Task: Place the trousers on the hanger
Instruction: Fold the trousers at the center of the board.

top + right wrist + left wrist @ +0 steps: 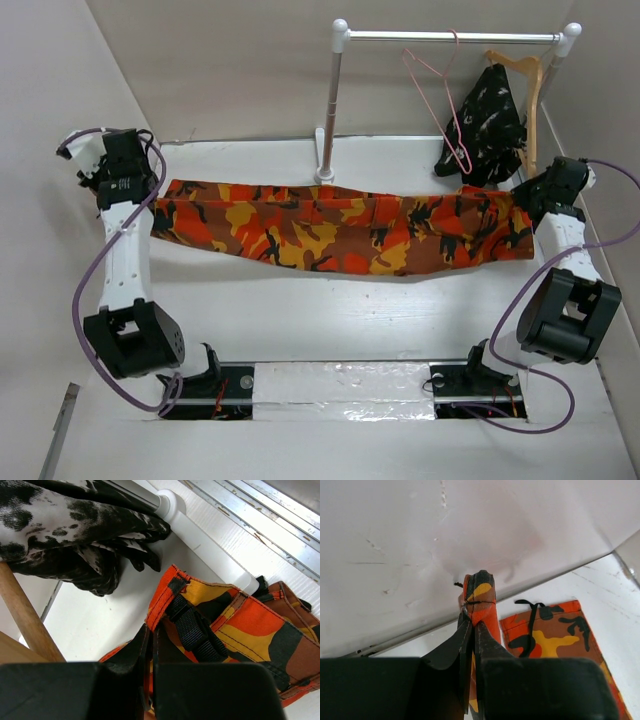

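The orange, red, yellow and black camouflage trousers (340, 232) hang stretched between my two arms above the white table. My left gripper (152, 192) is shut on the hem end; in the left wrist view the cloth (480, 600) sticks out past the closed fingers (490, 645). My right gripper (524, 196) is shut on the waistband end, and the right wrist view shows the band with a black webbing strap (192, 627) beside the fingers (135, 650). The thin pink wire hanger (440, 100) hangs from the white rail, above and behind the right end of the trousers.
A white clothes rail (450, 36) stands at the back on a post (330, 110). At its right end a wooden hanger (515, 65) carries a black-and-white patterned garment (488, 125), close to my right gripper. Walls close in on the left and right.
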